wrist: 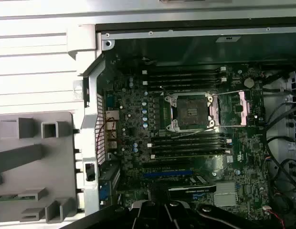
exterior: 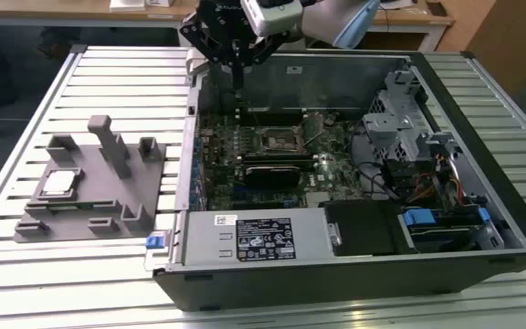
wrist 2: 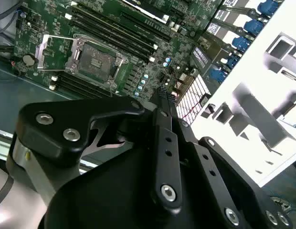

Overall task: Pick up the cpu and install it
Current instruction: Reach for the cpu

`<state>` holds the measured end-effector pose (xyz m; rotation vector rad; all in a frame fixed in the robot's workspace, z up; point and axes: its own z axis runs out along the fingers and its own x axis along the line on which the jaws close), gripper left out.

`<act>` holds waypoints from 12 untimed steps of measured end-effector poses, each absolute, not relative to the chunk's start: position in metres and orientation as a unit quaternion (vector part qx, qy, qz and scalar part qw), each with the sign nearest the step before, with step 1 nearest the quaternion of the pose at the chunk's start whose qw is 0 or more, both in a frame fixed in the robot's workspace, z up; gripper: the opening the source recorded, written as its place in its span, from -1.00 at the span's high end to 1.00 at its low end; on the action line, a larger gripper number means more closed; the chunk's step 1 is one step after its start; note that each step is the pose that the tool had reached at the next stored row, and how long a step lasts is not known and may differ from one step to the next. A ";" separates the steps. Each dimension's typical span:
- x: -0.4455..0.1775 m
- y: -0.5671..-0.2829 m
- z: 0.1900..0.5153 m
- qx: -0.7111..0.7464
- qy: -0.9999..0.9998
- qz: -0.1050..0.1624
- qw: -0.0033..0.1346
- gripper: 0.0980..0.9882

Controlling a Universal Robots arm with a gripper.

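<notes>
Hovering over case rear | tool pressed together, empty | cpu on fixture

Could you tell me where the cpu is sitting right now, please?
The cpu lies flat on the grey fixture block at the exterior view's left, outside the open computer case, near the block's upright posts.

Clear air between claw and socket
</notes>
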<state>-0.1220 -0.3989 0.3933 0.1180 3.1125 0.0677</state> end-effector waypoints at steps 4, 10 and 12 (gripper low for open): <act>-0.122 -0.399 0.393 0.038 0.999 0.022 0.013 0.98; -0.124 -0.399 0.393 0.038 0.999 0.022 0.013 0.98; -0.126 -0.399 0.393 0.038 0.999 0.022 0.013 0.98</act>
